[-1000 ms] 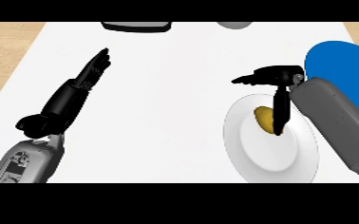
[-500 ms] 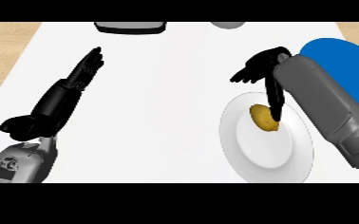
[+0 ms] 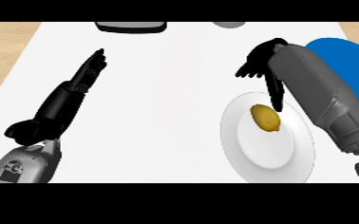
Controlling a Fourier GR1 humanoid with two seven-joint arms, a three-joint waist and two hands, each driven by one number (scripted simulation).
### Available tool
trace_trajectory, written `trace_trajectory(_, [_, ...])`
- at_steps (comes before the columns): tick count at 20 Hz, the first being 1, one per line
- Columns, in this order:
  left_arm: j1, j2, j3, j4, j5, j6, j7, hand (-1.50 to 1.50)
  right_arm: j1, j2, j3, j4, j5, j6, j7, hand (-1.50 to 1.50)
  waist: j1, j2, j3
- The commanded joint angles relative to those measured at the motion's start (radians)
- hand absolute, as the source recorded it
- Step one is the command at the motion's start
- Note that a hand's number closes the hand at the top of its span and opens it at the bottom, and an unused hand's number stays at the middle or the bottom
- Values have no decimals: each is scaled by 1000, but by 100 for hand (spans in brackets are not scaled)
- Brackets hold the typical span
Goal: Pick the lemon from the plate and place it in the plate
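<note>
right hand [image 3: 265, 65] hangs over the white plate's [image 3: 301, 159] far rim, fingers spread, one [image 3: 276, 97] pointing down just beside the lemon [image 3: 266, 117]; holds nothing. lemon lies on white plate. blue plate [image 3: 339, 56] behind forearm. left hand [image 3: 88, 73] flat, straight-fingered, on tabletop [image 3: 168, 99] at left.
</note>
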Motion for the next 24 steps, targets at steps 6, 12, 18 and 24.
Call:
trace_trajectory(6, [5,-29,9,22,-27,-9,-13,0,4,-7,20,79,84,93,-148,-150,-6,1,0])
trace_trajectory(12, [46,0,47,45,-16,-62,-74,0,35,6,62,49,128,127,-179,-150,-15,-4,0])
trace_trajectory(18, [11,0,59,-34,-12,-53,35,0,84,31,110,58,176,109,-237,-150,-7,-2,1])
trace_trajectory(24, [21,-31,65,-10,-32,-36,21,0,147,36,129,1,181,127,-234,-150,-25,-10,0])
